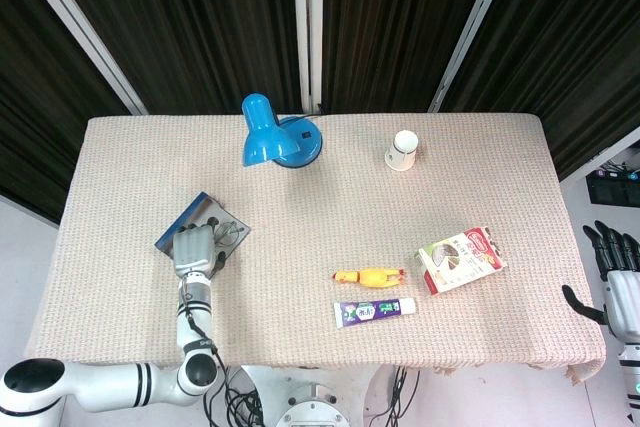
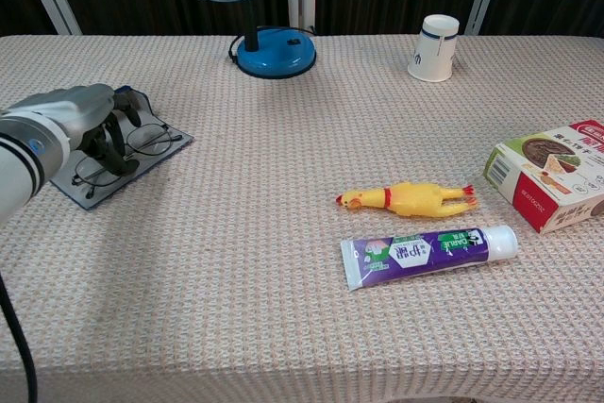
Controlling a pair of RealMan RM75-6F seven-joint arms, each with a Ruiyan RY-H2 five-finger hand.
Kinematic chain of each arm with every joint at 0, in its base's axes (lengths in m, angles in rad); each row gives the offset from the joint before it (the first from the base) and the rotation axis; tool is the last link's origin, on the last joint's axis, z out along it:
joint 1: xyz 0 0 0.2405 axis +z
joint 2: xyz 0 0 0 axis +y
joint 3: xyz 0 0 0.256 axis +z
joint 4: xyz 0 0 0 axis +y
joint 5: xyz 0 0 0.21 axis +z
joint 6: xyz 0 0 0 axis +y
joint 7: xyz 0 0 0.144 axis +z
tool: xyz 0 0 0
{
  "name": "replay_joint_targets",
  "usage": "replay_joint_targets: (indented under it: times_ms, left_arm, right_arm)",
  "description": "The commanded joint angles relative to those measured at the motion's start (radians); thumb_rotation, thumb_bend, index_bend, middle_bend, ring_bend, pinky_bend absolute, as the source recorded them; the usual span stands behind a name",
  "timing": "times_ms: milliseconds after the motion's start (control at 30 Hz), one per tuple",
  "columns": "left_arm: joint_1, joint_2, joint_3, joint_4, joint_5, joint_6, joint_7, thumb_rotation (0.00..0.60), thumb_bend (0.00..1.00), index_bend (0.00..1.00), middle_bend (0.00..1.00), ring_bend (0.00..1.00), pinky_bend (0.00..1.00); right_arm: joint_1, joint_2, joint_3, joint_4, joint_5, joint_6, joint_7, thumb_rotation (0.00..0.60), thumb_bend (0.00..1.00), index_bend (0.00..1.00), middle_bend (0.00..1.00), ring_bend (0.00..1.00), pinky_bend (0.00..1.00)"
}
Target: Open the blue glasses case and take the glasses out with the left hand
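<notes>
The blue glasses case [image 2: 68, 184] lies open and flat at the table's left side, its blue edge [image 1: 189, 210] showing past my hand in the head view. Thin-framed glasses [image 2: 155, 139] lie in it, one lens [image 1: 233, 234] peeking out from under the hand. My left hand [image 2: 81, 120] rests on the case with its fingers curled down around the middle of the glasses; from above this hand [image 1: 195, 249] covers part of the case. My right hand [image 1: 615, 287] hangs beyond the table's right edge, fingers apart and holding nothing.
A blue desk lamp [image 2: 274, 49] stands at the back, a white paper cup [image 2: 435, 46] to its right. A yellow rubber chicken [image 2: 406, 198], a purple toothpaste tube [image 2: 429, 250] and a small food box [image 2: 552, 172] lie at the front right.
</notes>
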Motion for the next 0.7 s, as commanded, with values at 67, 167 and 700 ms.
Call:
replay_joint_targets:
  times_ms: [67, 167, 700]
  left_arm:
    - [0.003, -0.001, 0.007, -0.001, 0.009, 0.002, 0.003, 0.6, 0.36, 0.26, 0.46, 0.31, 0.28]
    - [0.006, -0.003, 0.019, 0.0, 0.025, 0.003, 0.002, 0.6, 0.37, 0.27, 0.49, 0.34, 0.31]
    - [0.028, -0.013, 0.066, 0.046, 0.135, -0.023, -0.037, 0.6, 0.37, 0.38, 0.69, 0.55, 0.48]
  right_arm:
    - [-0.001, -0.001, 0.001, 0.004, 0.0, 0.002, 0.002, 0.6, 0.22, 0.0, 0.0, 0.0, 0.0]
    - [-0.001, -0.001, 0.002, 0.003, -0.001, 0.005, 0.001, 0.6, 0.22, 0.0, 0.0, 0.0, 0.0]
    - [-0.003, 0.001, 0.002, -0.005, -0.001, 0.008, -0.009, 0.6, 0.22, 0.0, 0.0, 0.0, 0.0]
